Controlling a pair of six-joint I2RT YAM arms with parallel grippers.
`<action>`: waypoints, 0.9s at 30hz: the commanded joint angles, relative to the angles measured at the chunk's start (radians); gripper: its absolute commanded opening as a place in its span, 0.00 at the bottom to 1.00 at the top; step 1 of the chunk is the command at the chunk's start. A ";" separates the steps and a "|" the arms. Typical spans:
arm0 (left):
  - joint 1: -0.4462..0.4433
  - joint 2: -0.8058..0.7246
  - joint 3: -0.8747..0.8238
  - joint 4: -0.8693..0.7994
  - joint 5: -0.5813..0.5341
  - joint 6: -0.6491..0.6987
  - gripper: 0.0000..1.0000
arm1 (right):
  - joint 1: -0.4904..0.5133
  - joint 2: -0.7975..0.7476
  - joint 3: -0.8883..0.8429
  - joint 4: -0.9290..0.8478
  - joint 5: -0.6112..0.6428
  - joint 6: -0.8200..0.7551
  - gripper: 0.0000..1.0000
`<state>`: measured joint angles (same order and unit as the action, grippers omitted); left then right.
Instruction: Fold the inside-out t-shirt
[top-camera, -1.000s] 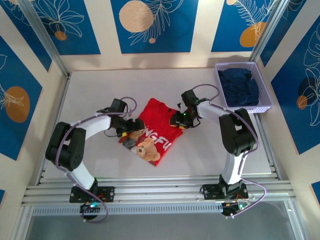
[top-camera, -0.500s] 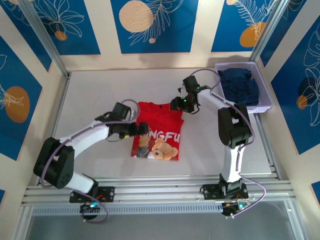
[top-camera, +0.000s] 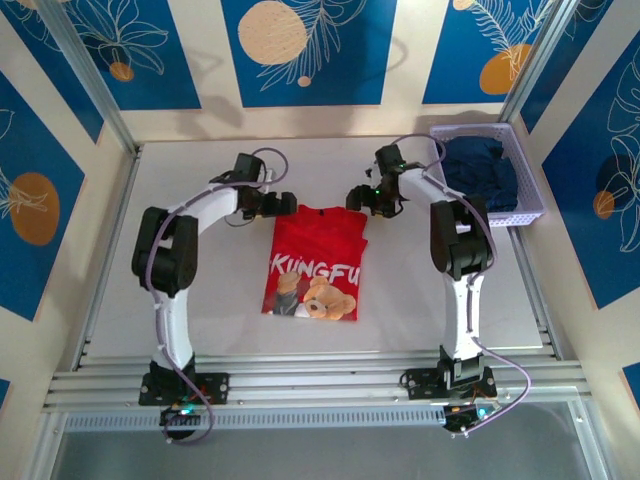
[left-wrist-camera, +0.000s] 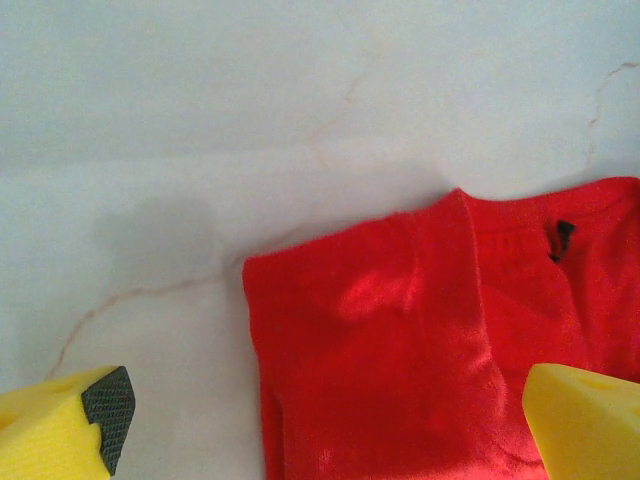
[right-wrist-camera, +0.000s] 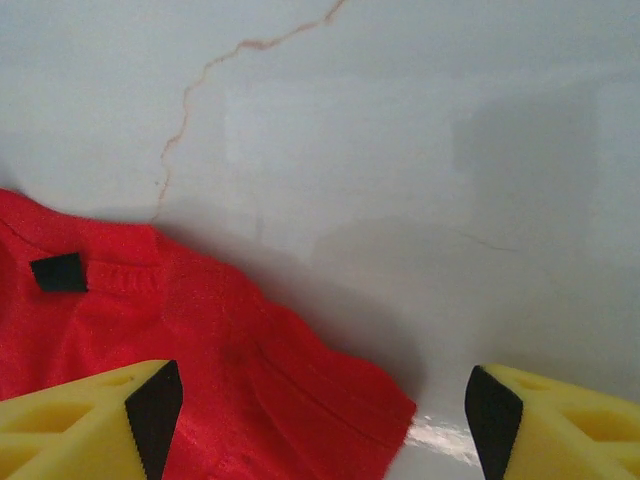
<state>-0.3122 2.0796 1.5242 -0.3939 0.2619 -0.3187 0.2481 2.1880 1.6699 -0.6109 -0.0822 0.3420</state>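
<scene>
1. T-shirt (top-camera: 315, 262): bright red, lying flat near the middle of the table (top-camera: 200, 300) as a tidy upright rectangle. The printed side is up and the collar edge is on the far side.
2. Writing on the shirt: I read white capitals "KUNGFU" across the chest in the top view. A teddy-bear picture sits directly below them, near the lower hem.
3. Collar tag (left-wrist-camera: 562, 238): a small black patch at the neckline, also seen from the right wrist. I can read no writing on it.
4. Left gripper (top-camera: 283, 205): just beside the shirt's far-left corner. From its wrist camera I see the yellow fingers (left-wrist-camera: 60, 425) spread wide, with nothing clamped. The red corner lies flat on the table below the gap.
5. Right gripper (top-camera: 357, 197): just beside the far-right corner. Its fingers (right-wrist-camera: 95, 420) also stand wide apart, and the shirt's corner lies loose on the table beneath them, not pinched.
6. Table surface: pale, with thin brownish vein lines visible in both wrist views.
7. Basket (top-camera: 534, 200): lilac plastic mesh at the far-right corner of the table, well apart from the shirt. It holds a crumpled dark navy garment (top-camera: 480, 170), with no lettering that I can make out.
</scene>
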 joint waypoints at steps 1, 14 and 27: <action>-0.001 0.063 0.069 -0.070 0.080 0.064 0.98 | 0.022 0.044 0.043 -0.043 -0.060 0.010 0.77; -0.037 0.143 0.031 -0.022 0.243 0.080 0.69 | 0.080 0.072 -0.003 0.001 -0.124 0.051 0.64; -0.025 0.191 0.042 0.028 0.296 0.056 0.23 | 0.074 0.081 -0.028 0.128 -0.140 0.082 0.19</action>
<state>-0.3161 2.2093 1.5719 -0.3614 0.4641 -0.2562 0.3225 2.2387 1.6630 -0.5274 -0.1772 0.4084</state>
